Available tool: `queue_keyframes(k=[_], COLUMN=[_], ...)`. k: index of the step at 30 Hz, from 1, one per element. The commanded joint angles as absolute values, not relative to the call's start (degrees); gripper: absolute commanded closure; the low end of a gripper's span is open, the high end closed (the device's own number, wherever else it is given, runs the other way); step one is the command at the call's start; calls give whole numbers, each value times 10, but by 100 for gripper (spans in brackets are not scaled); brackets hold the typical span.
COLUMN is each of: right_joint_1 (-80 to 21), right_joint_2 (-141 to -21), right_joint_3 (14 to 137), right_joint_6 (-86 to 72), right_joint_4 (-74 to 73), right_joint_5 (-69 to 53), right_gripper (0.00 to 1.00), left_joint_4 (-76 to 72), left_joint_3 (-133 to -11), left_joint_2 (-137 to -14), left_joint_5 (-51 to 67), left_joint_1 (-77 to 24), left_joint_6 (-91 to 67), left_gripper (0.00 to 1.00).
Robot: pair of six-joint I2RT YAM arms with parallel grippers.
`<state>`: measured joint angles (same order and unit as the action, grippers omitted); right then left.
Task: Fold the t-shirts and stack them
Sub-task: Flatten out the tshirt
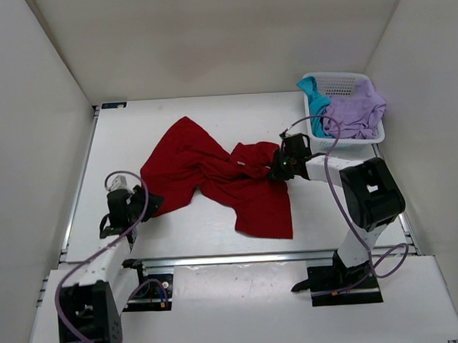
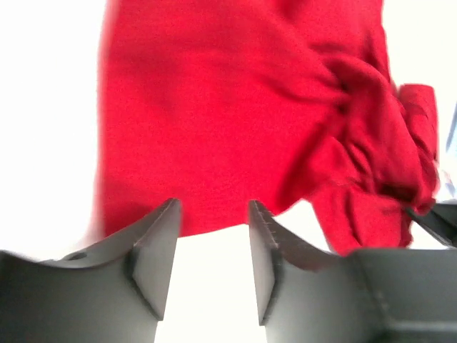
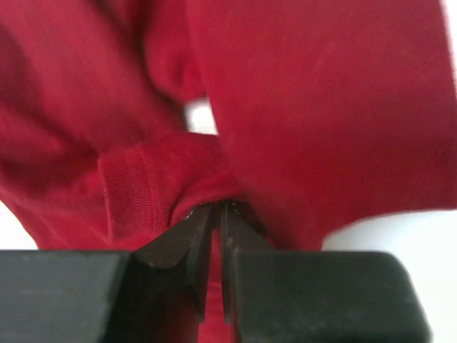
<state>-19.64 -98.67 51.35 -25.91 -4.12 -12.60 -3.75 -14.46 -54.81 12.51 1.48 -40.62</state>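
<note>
Pinching a bunched fold of red shirt (image 1: 214, 172), right end effector (image 3: 216, 209) is clamped; left end effector (image 2: 213, 214) gapes empty at the hem. Risk: a one-sided pull tightens the twist.

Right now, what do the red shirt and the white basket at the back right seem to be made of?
The red shirt: soft matte knit fabric, probably cotton jersey; it bunches into loose folds, and fine ribbing shows up close. The basket: stiff white plastic, smooth finish, judging by its moulded mesh walls holding shape.
</note>
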Motion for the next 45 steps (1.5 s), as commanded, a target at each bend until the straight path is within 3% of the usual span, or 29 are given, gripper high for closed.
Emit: queue_keyframes(k=[1, 4, 6, 10, 18, 23, 32, 45], right_joint_1=[-182, -186, -187, -191, -221, -244, -273, -293], right_joint_2=[-998, -963, -911, -829, -758, -748, -729, -721], right_joint_3=[562, 546, 512, 458, 394, 375, 352, 329], right_joint_6=[-279, -286, -290, -285, -280, -271, -266, -260], right_joint_4=[28, 32, 40, 41, 46, 46, 54, 71], right_joint_5=[-137, -137, -135, -130, -142, -151, -167, -182], right_gripper=[92, 74, 66, 59, 58, 57, 58, 57], left_joint_4=[48, 103, 120, 112, 197, 259, 305, 221], left_joint_3=[-104, -98, -76, -48, -80, -137, -176, -73], left_joint_2=[-475, -452, -440, -433, -409, -406, -407, -408], left_joint_5=[122, 115, 106, 124, 84, 45, 14, 87], left_joint_1=[78, 96, 114, 135, 150, 156, 157, 167], left_joint_6=[-404, -408, -426, -466, -450, -434, -410, -470], left_gripper=[44, 39, 41, 49, 60, 62, 59, 47])
